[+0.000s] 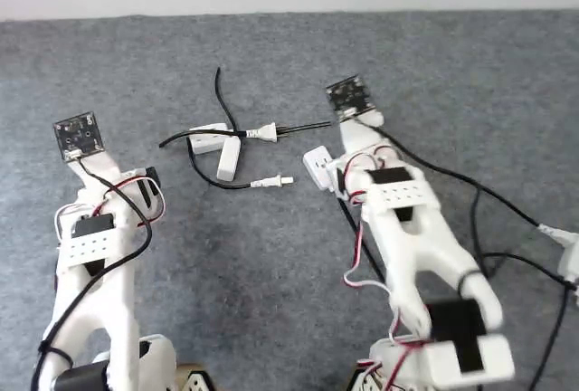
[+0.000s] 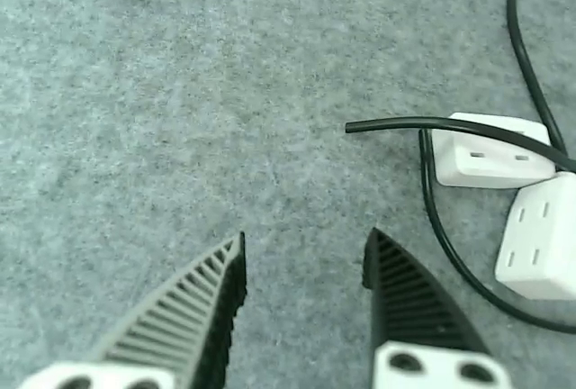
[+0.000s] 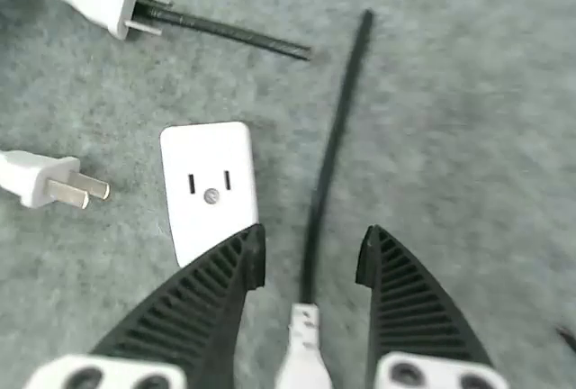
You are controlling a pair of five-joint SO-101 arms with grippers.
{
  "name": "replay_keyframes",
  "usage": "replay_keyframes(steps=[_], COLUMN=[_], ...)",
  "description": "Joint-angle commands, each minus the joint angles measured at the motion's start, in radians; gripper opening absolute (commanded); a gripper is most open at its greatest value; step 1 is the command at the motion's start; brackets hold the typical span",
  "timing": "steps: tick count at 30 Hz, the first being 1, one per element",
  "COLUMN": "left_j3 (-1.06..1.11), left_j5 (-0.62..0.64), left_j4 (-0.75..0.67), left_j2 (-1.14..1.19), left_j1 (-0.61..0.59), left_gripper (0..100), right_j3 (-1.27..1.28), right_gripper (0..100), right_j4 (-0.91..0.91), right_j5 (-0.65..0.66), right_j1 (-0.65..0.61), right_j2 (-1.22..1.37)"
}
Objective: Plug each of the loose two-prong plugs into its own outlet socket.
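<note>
Our left end effector and right end effector gape empty; the right straddles a black cord, so closing could snag it, not a plug.

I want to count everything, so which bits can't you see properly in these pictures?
Right wrist view: a finger of the right pincer covers one end of the nearest socket.
Left wrist view: the picture's edge cuts off the tilted socket.
High view: the prongs of the nearer plug are too small to count.
</note>
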Motion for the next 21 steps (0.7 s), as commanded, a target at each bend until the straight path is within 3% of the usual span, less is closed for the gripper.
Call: replay_keyframes(steps=[1, 11, 21], left_j3=[-0.050, -0.050, -0.050], left_j5=[0.006, 0.005, 0.005], left_j4=[-0.023, -0.025, -0.025], left_j2=[-0.017, -0.017, -0.017], left_j1=[-0.003, -0.003, -0.003], left_gripper=[20, 20, 20], right_j3=[-0.061, -0.385, -0.450], right_gripper=[17.3, 17.3, 17.2], right_j4=[-0.071, 0.203, 0.440], right_j5=[0.011, 0.015, 0.094], right_j1=[-0.027, -0.042, -0.217], right_j2=[0.071, 0.297, 0.295])
